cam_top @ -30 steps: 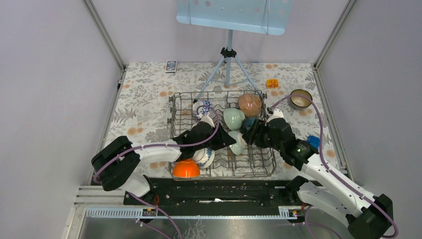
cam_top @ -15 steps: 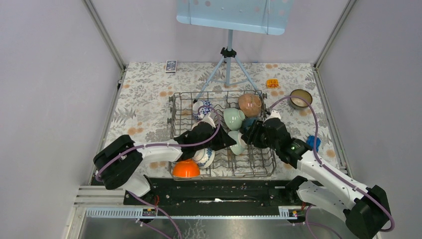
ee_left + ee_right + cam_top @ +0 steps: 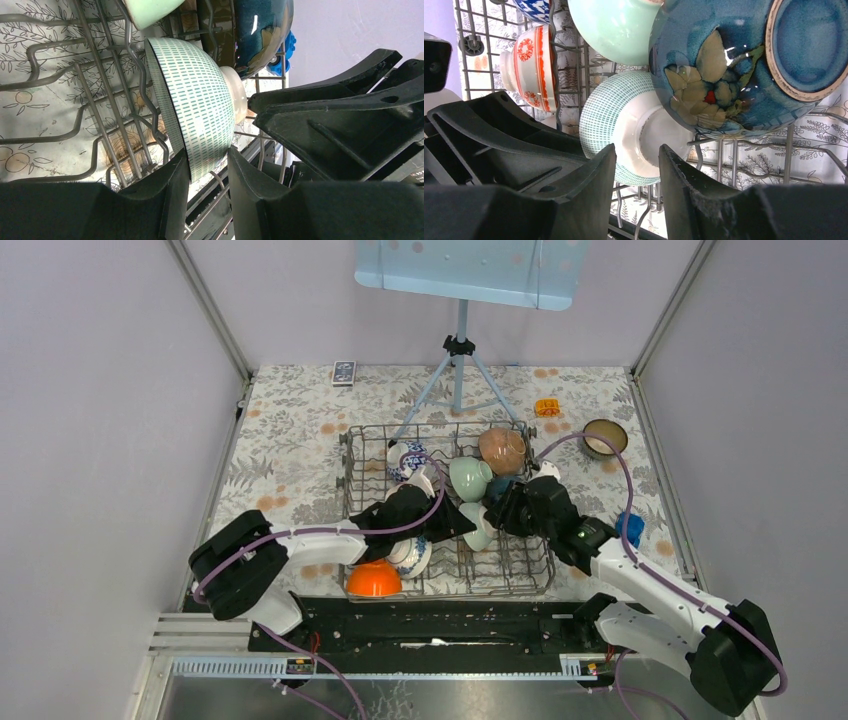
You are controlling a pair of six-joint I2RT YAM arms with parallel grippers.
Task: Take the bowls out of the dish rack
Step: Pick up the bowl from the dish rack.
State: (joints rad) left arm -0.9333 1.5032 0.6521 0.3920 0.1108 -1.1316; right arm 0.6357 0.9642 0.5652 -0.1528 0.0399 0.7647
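Note:
The grey wire dish rack (image 3: pixel 500 591) sits mid-table with several bowls in it. A white bowl with green dashes (image 3: pixel 478 527) stands on edge among the tines. My left gripper (image 3: pixel 463 524) reaches it from the left. In the left wrist view that gripper (image 3: pixel 209 167) is shut on the rim of the dashed bowl (image 3: pixel 195 100), one finger on each side of the wall. My right gripper (image 3: pixel 497 515) comes from the right. Its jaws (image 3: pixel 638 160) stand apart around the white foot of the dashed bowl (image 3: pixel 609 120). No clamping shows there.
A dark blue floral bowl (image 3: pixel 724 75) and a pale green bowl (image 3: pixel 468 478) lean just behind the dashed one. A red-and-white bowl (image 3: pixel 531 65) is farther left. An orange bowl (image 3: pixel 374 580) is at the rack's front left corner. A brown bowl (image 3: pixel 604 438) and a tripod (image 3: pixel 458 390) stand behind.
The right gripper has slid a little left toward the dashed bowl and its jaws have narrowed around the foot. The left gripper has tightened slightly and stayed in place.

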